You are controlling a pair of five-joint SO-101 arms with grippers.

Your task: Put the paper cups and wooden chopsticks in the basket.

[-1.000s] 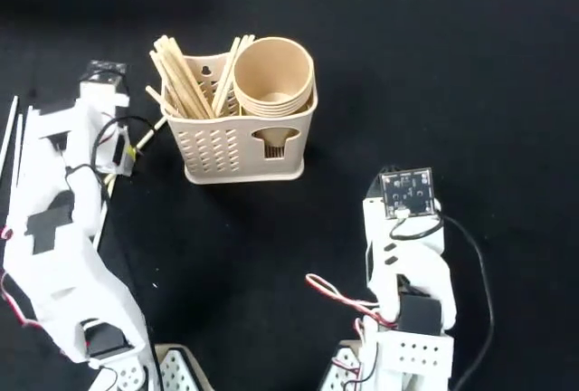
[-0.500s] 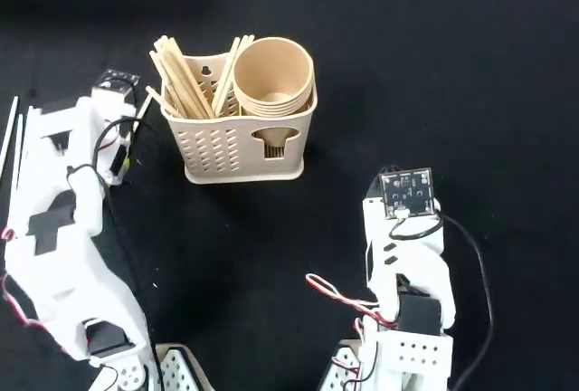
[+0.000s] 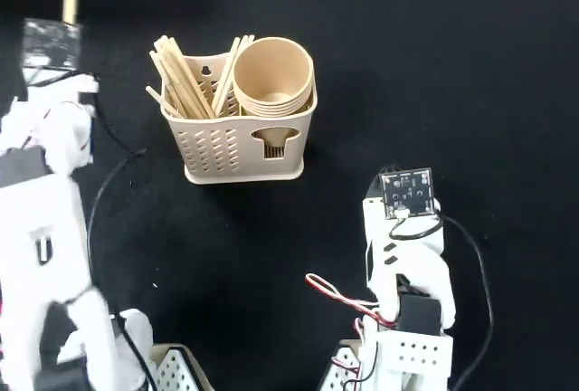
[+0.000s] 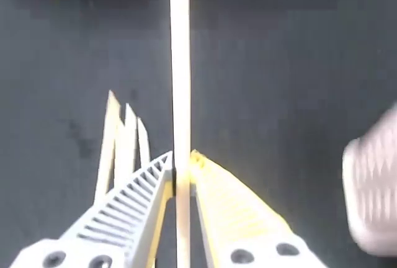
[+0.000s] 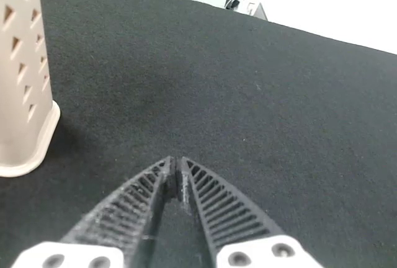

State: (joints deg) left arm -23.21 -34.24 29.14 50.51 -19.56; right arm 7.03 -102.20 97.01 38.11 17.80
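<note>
Lifting off the black table [image 3: 470, 83], the left gripper [image 4: 181, 164] clamps one pale wooden chopstick [image 4: 180, 63], ready for the beige perforated basket [image 3: 237, 151].

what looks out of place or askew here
Nothing spilled or broken. The chopsticks in the basket splay sideways rather than standing straight. The left gripper clamps one chopstick away from the basket, and a few loose chopsticks lie on the table beneath it.

The left arm [image 3: 41, 228] is blocky white plastic trailing a black cable [image 3: 107, 169]; the left gripper [image 4: 182, 159] pairs a ribbed white finger [image 4: 133, 200] with a yellow finger [image 4: 236, 212]. The white right arm [image 3: 407, 273] carries a square black circuit board [image 3: 407, 192], with red wires [image 3: 335, 296] near that board; the right gripper [image 5: 176, 162] is ribbed black.
</note>
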